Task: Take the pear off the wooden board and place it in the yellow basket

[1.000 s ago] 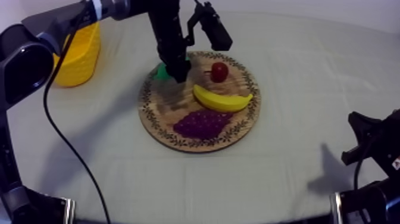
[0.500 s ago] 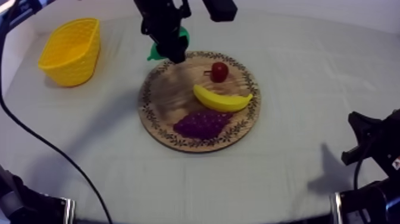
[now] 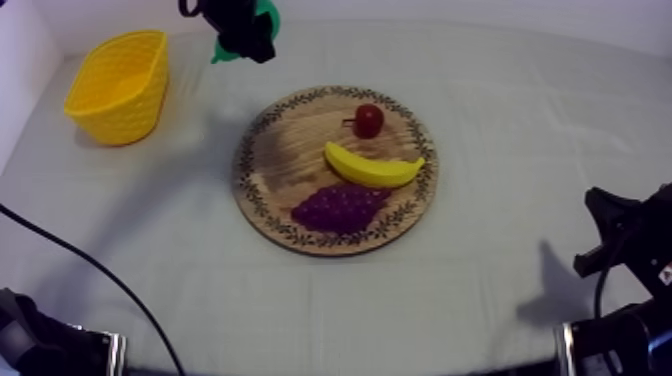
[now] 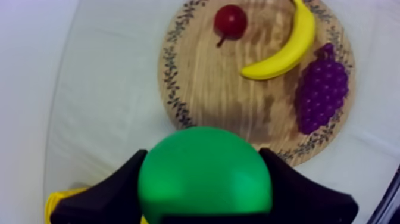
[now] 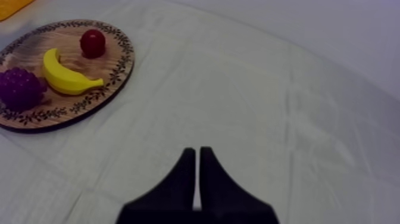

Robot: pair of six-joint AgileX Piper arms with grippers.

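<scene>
My left gripper [image 3: 243, 30], fingers clamped round the pear [image 4: 205, 176], holds it high, presumably to clear the basket [image 3: 118, 85] rim off to its side. The board [image 4: 202, 71] lies below, beyond its fingertips. My right gripper [image 5: 198, 159] rests pressed together, empty.

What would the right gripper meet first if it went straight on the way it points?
Probably only the cloth: the right gripper, shut, points across it, and the board lies off to the side. Depth is unclear.
</scene>
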